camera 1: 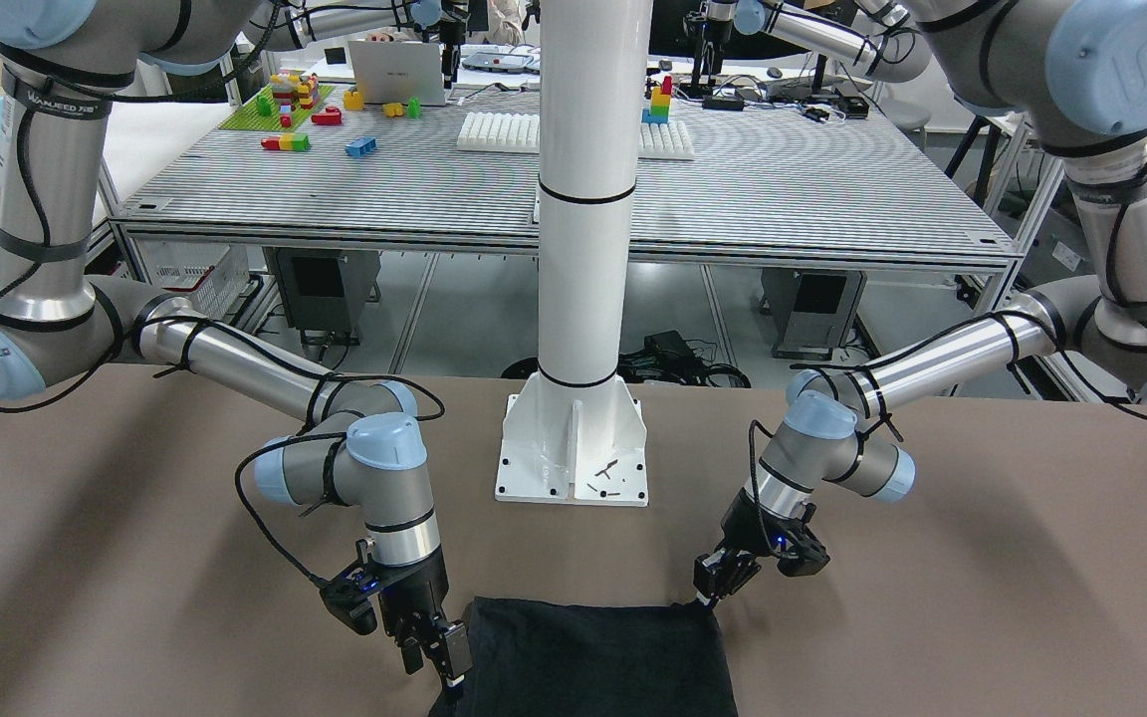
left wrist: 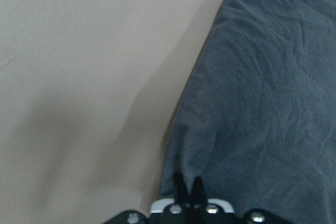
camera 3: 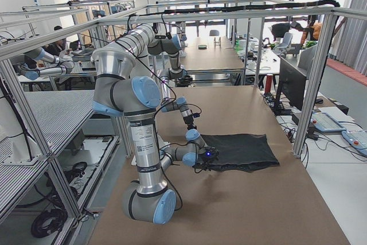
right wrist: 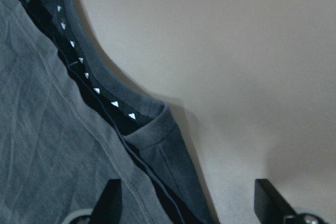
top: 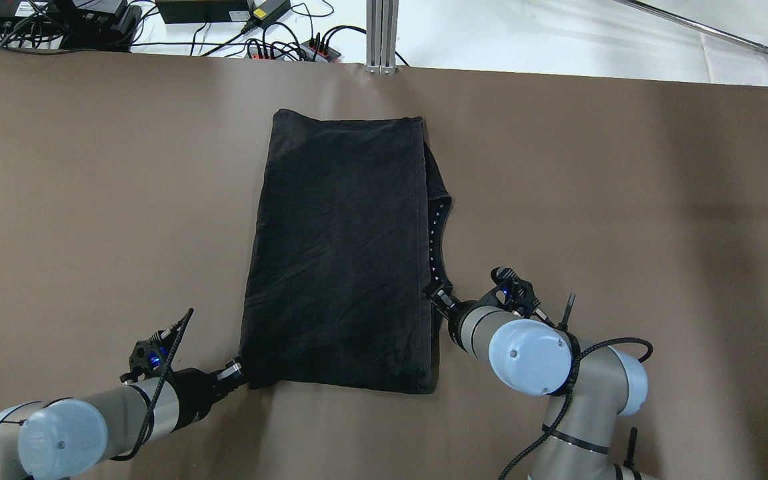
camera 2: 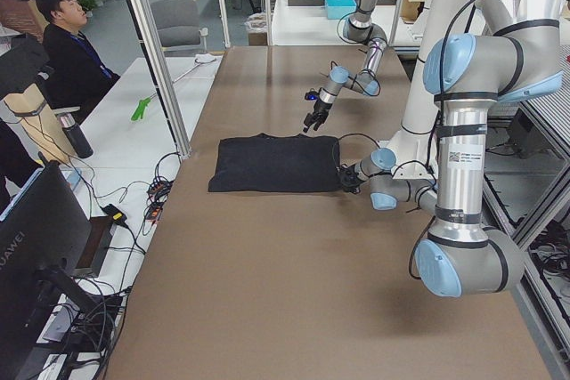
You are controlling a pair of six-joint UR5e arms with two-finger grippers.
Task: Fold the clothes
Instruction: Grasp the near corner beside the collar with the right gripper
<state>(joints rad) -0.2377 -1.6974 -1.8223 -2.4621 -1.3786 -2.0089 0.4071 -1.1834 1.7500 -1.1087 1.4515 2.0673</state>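
Note:
The black garment (top: 337, 253) lies folded flat in a tall rectangle on the brown table (top: 91, 200). Its collar band with small white triangle marks (top: 434, 233) sticks out along the right edge; no logo shows. My left gripper (top: 241, 369) is at the garment's near-left corner, and in the left wrist view (left wrist: 187, 184) its tips are pinched together on that corner of the cloth (left wrist: 262, 103). My right gripper (top: 434, 293) hovers low over the near-right edge by the collar; in the right wrist view its fingers (right wrist: 110, 200) stand wide apart, open and empty, over the collar band (right wrist: 94, 90).
The robot's white pedestal (camera 1: 573, 448) stands behind the garment's near edge. Cables and power strips (top: 277, 47) and an aluminium post (top: 382, 33) line the table's far edge. A seated person (camera 2: 67, 51) is beyond that side. Bare brown table lies left and right of the garment.

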